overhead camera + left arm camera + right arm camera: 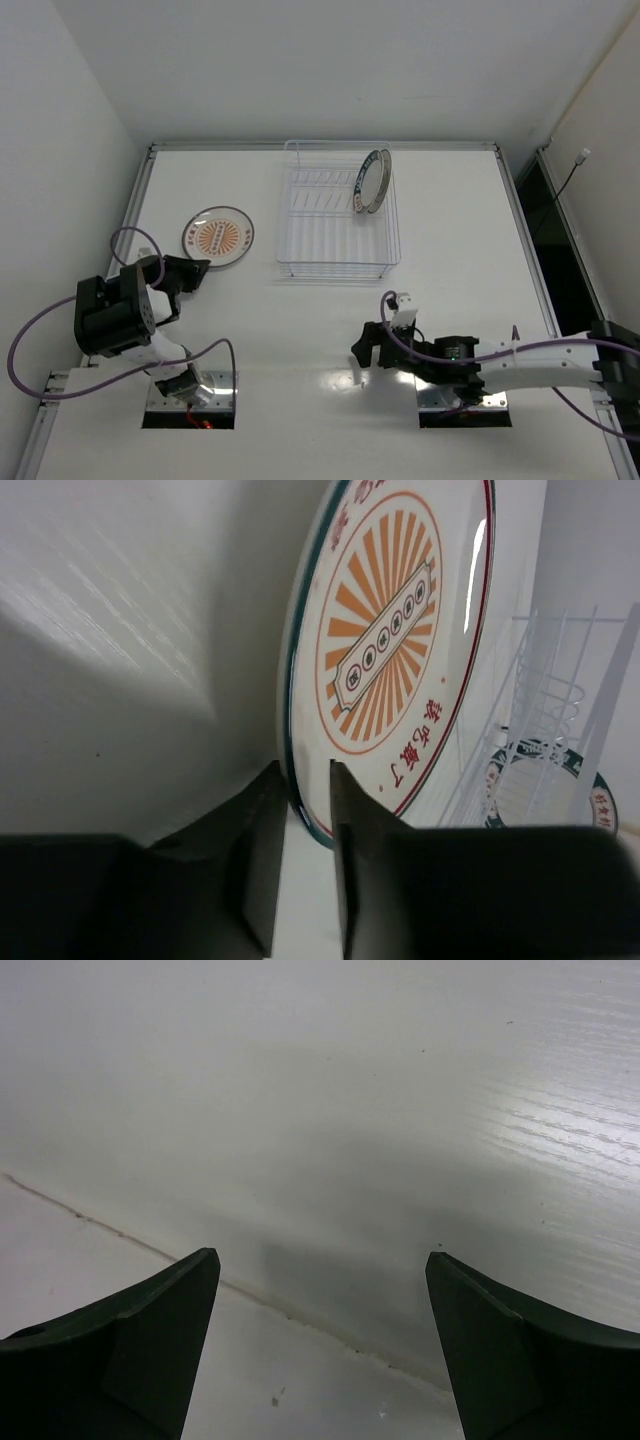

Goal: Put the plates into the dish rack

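The orange sunburst plate point(217, 237) lies on the table's left side and fills the left wrist view point(390, 640). My left gripper point(197, 268) is at its near-left edge, and its fingers point(302, 768) straddle the rim with a narrow gap, not yet shut on it. The white wire dish rack point(335, 225) stands at the back centre. A plate with a teal lettered rim point(372, 181) stands upright in the rack's right part and also shows in the left wrist view point(545, 780). I cannot make out a separate greyish plate. My right gripper point(360, 352) is open and empty over bare table point(320, 1260).
White walls enclose the table on the left, back and right. The table has a raised rim point(320, 146) along its far edge. Purple cables loop by both arms. Two base openings point(188, 408) sit at the near edge.
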{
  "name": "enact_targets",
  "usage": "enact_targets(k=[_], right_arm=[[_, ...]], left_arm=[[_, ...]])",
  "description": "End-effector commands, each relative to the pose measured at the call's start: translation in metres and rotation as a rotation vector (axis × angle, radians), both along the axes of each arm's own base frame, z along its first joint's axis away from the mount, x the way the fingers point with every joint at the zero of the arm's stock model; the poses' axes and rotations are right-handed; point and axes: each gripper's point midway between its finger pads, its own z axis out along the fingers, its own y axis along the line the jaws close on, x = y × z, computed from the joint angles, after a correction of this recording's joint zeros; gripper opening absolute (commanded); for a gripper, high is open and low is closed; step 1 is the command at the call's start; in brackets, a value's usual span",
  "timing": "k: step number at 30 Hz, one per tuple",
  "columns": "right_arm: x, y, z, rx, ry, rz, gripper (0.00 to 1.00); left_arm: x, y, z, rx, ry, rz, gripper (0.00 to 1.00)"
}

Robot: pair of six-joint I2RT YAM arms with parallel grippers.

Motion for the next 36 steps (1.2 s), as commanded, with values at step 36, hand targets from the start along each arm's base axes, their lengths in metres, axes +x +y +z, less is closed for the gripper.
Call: enact_targets(k=[36], right_arm=[[0.060,0.018,0.283,0.596,-0.568,-0.119,1.00]], left_arm=[[-0.088,-0.190,0.258,-0.087,-0.725,-0.669,0.00]])
